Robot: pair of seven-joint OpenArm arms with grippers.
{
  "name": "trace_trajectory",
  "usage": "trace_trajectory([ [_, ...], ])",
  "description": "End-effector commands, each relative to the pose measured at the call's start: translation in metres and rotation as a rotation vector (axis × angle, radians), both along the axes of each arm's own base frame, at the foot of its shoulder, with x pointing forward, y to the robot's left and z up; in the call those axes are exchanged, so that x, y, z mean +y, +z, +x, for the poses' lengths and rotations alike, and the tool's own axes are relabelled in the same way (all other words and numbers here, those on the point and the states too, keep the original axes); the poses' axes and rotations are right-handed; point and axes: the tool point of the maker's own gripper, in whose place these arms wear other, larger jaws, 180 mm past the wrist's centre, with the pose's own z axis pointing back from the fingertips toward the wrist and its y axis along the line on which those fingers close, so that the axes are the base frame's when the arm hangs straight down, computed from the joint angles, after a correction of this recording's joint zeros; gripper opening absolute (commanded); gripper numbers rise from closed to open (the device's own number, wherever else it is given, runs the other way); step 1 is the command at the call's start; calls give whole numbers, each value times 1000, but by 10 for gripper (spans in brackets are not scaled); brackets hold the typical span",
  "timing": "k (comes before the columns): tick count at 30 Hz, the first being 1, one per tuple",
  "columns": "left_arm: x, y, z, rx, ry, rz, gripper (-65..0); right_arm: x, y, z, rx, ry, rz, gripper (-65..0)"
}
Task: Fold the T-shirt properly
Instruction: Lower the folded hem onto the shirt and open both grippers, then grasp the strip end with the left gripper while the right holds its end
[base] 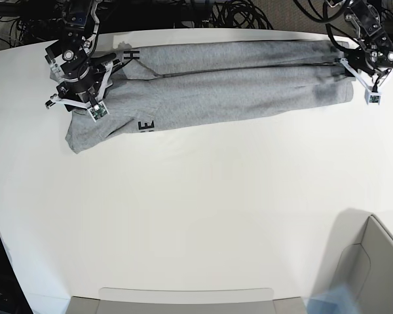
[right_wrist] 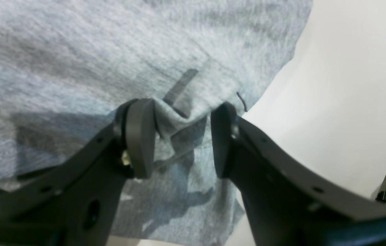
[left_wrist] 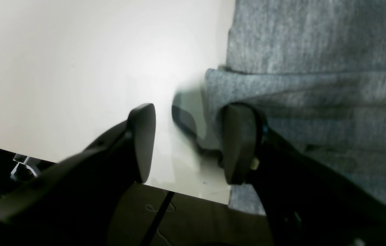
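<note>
T-shirt (base: 216,82) lies at the far side of the white bench (base: 196,209), drawn out into a long band running across the base view, folded lengthwise with layers overlapping. One end bunches near the view's left, the other reaches the view's right

Left end effector (left_wrist: 187,143): spread, nothing between the pads. One pad sits over bare bench, the other rests at the shirt's edge, where a folded layer shows. No pinch

Right end effector (right_wrist: 181,136): spread too. A small ridge of grey cloth stands up between the pads, touching one of them, but it is not clamped. A thin dark thread or seam mark lies near the shirt's edge beside it

Judgement on the step: looks like a grip about to be taken after the lengthwise fold, both end effectors still open. To do it well, grip at the outer corners through all layers, keep both ends level, and smooth the bunched end first

Writing: black block letters peek out at the view's left end. An "H" near the far edge; lower down what reads as "E", possibly more, partly tucked under. No full word or brand legible
</note>
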Motion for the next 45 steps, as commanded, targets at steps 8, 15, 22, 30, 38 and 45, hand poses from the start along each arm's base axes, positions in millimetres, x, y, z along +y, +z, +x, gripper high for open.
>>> trace_trajectory([
  [8,-9,6,-5,26,19,-74,-333,1,6,4,-22,16,-6,-381],
  [15,-21,14,12,-50,-16,-149,-336,1,3,3,-12,14,-1,-381],
  [22,-48,5,32,-84,-32,-219,-336,1,-11,-1,28,9,13,-381],
  [30,-80,-49,21,69,-51,-372,-385,-1,-11,0,26,10,5,-381],
  [38,-97,-51,40,60,-109,-393,-650,-1,-7,5,13,10,5,-381],
  [45,-65,-67,48,40,-1,-433,-650,-2,-3,11,-4,9,3,-381],
])
